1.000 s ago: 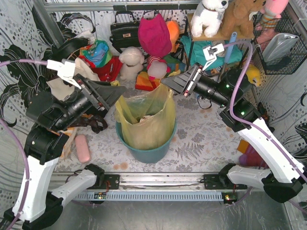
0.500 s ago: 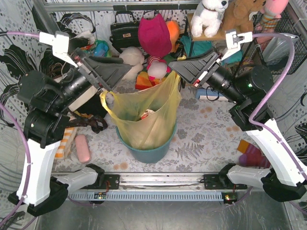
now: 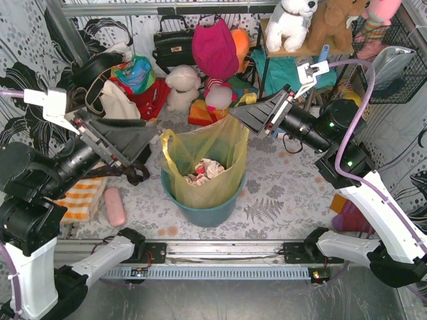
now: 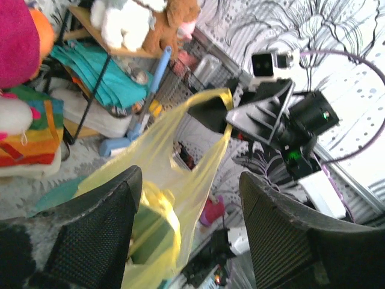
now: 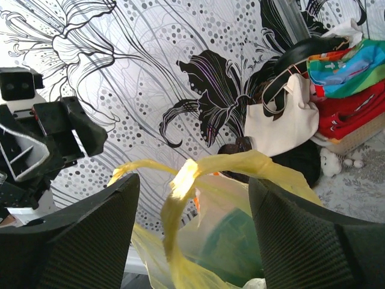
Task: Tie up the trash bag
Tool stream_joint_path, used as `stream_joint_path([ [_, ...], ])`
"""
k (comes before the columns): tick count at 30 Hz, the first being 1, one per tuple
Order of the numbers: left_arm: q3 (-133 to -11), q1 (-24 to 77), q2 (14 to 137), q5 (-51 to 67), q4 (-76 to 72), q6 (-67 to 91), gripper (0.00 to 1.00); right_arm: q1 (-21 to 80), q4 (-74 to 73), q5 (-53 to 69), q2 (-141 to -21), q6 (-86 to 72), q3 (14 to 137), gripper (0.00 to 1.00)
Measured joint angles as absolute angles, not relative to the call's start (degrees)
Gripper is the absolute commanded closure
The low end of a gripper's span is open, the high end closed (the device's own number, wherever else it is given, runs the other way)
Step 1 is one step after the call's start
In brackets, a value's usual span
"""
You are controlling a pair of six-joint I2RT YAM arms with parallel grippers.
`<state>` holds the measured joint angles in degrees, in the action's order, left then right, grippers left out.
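The yellow trash bag (image 3: 223, 143) stands open in the round teal bin (image 3: 203, 213), with crumpled white-and-red paper (image 3: 205, 170) inside. My left gripper (image 3: 152, 137) is open at the bag's left rim; in the left wrist view (image 4: 189, 180) the bag (image 4: 162, 150) lies loose between the wide jaws. My right gripper (image 3: 235, 115) is open at the bag's raised right corner. In the right wrist view (image 5: 192, 180) a twisted yellow handle (image 5: 271, 165) hangs between the wide jaws, not pinched.
A cream tote bag (image 3: 120, 103), a black handbag (image 3: 173, 43) and plush toys (image 3: 181, 87) crowd the back. A pink object (image 3: 115, 207) and a striped cloth (image 3: 80, 200) lie left of the bin. A wire basket (image 3: 390, 60) hangs at the right.
Both grippers had pulled the bag's top up and apart; now both have opened and risen a little. The bag still stands up above the bin.
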<state>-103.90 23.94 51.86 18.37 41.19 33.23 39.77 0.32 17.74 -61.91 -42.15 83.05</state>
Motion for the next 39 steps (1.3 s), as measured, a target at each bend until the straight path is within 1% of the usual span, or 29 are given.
stream_joint_path([
  [4, -97.3, 23.9, 48.2, 24.1, 41.1, 35.4, 0.25, 39.8, -0.9, 18.2, -61.9, -42.2, 82.9, 0.27],
  [7, -89.8, 23.9, 47.4, 30.3, 39.1, 38.1, 0.24, 39.8, -1.5, 19.2, -61.9, -42.2, 82.9, 0.29],
  [10, -85.9, 23.9, 48.8, 33.8, 39.1, 39.2, 0.24, 39.8, -1.7, 20.4, -62.1, -42.2, 82.9, 0.34],
  [13, -84.6, 23.9, 50.5, 35.9, 38.7, 39.5, 0.29, 39.8, -1.7, 21.3, -62.5, -42.2, 82.9, 0.43],
  [14, -84.1, 23.9, 50.6, 36.5, 38.3, 39.9, 0.31, 39.8, -1.7, 21.5, -62.6, -42.2, 82.9, 0.50],
  [15, -83.7, 23.9, 50.6, 37.3, 37.6, 40.3, 0.37, 39.8, -1.7, 21.7, -62.8, -42.3, 82.9, 0.58],
  [16, -83.4, 23.9, 50.4, 38.2, 36.3, 40.9, 0.45, 39.8, -1.7, 21.9, -62.9, -42.4, 82.9, 0.67],
  [18, -83.1, 23.9, 50.2, 40.1, 33.3, 42.7, 0.70, 39.8, -1.5, 22.3, -63.1, -42.6, 82.9, 0.92],
  [19, -83.1, 23.9, 50.2, 41.3, 31.1, 43.6, 0.79, 39.8, -1.5, 22.5, -63.4, -43.0, 83.1, 1.00],
  [20, -83.4, 23.9, 50.2, 42.2, 29.1, 44.5, 0.86, 39.8, -1.5, 22.7, -63.7, -43.0, 83.5, 1.00],
  [21, -84.0, 23.9, 50.4, 42.8, 27.5, 45.1, 0.90, 39.8, -1.5, 22.8, -64.2, -43.1, 84.2, 1.00],
  [23, -88.4, 23.9, 52.4, 43.4, 26.7, 44.9, 0.91, 39.8, -1.6, 22.7, -65.6, -43.0, 86.4, 1.00],
  [28, -106.3, 23.9, 60.8, 41.4, 29.0, 40.2, 0.91, 39.8, -2.6, 22.2, -70.0, -41.9, 95.9, 1.00],
  [30, -109.6, 23.9, 62.6, 40.4, 29.2, 38.7, 0.90, 39.8, -2.6, 21.8, -70.7, -41.2, 98.7, 1.00],
  [32, -110.2, 23.9, 63.3, 39.8, 29.2, 37.7, 0.85, 39.8, -2.5, 21.6, -70.3, -40.8, 99.7, 1.00],
  [35, -107.4, 23.9, 63.0, 39.5, 28.1, 37.2, 0.76, 39.8, -2.1, 21.5, -68.8, -40.8, 97.9, 0.83],
  [36, -105.3, 23.9, 62.6, 39.3, 27.4, 37.1, 0.75, 39.8, -1.7, 21.3, -68.0, -40.9, 96.5, 0.78],
  [37, -103.1, 23.9, 62.1, 39.0, 26.9, 37.1, 0.74, 39.8, -1.2, 21.1, -67.2, -41.0, 94.7, 0.76],
  [38, -101.0, 23.9, 61.6, 38.6, 26.8, 37.0, 0.74, 39.8, -1.0, 21.1, -66.4, -41.1, 92.9, 0.78],
  [39, -99.2, 23.9, 61.1, 38.2, 26.7, 37.0, 0.75, 39.8, -0.7, 20.9, -65.7, -41.1, 91.0, 0.83],
])
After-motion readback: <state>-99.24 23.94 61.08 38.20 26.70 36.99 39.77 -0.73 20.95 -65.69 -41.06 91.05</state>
